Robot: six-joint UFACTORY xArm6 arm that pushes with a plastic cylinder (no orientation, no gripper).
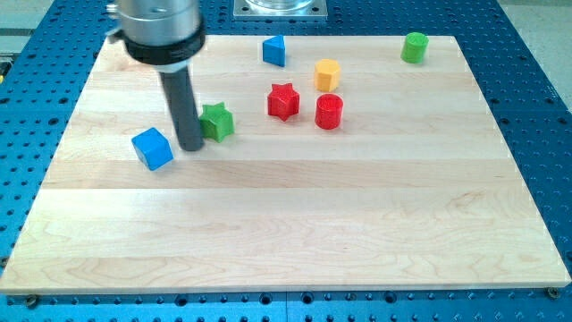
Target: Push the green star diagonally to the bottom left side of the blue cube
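The green star (217, 121) lies on the wooden board (295, 233) in the upper left part of the view. The blue cube (153, 148) sits to its lower left. My tip (190, 146) stands between them, touching or nearly touching the green star's left side and a short gap right of the blue cube. The dark rod rises from the tip to the arm's grey head at the view's top left.
A red star (283, 101) and a red cylinder (329, 112) lie right of the green star. A yellow hexagonal block (327, 74), a blue triangular block (274, 50) and a green cylinder (414, 47) lie near the board's top edge.
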